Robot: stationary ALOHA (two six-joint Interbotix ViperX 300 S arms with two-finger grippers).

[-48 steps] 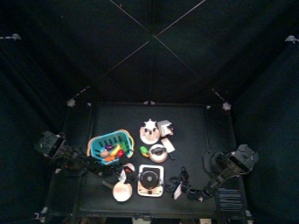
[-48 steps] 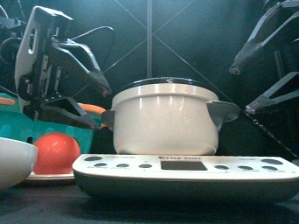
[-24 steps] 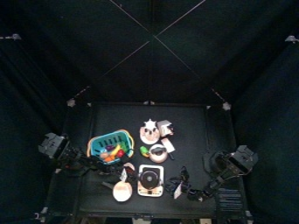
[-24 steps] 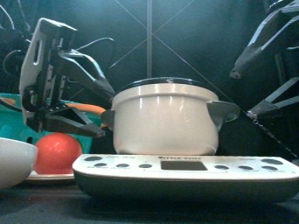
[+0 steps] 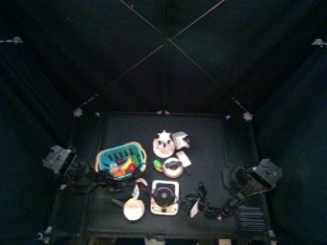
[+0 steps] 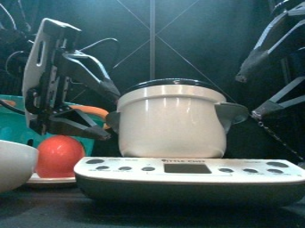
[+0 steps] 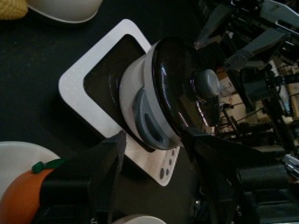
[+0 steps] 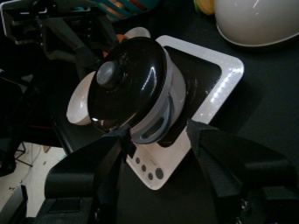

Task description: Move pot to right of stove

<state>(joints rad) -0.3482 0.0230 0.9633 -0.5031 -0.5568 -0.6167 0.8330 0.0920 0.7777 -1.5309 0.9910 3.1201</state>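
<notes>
The pot [image 6: 167, 123] is round, with a pale body and a dark lid with a knob. It stands on the stove [image 6: 185, 176], a pale slab with a row of buttons at the table's front middle [image 5: 163, 197]. My left gripper [image 7: 163, 171] hangs open just left of the pot [image 7: 176, 87], touching it. From the other side, my right gripper [image 8: 163, 175] faces the pot [image 8: 135, 83] with its jaws also open, and nothing is between them. The pot's side handle [image 6: 230, 112] points toward the right arm.
A blue basket [image 5: 121, 159] with coloured toys stands left of the stove. A red tomato [image 6: 55, 155] on a plate and a white bowl [image 6: 12, 166] lie front left. More small items [image 5: 170, 145] sit behind the stove. Cables hang by the right arm.
The left gripper has swung a little closer to the pot's left side. The right arm has not shifted. The pot has shifted slightly right; the stove has not moved.
</notes>
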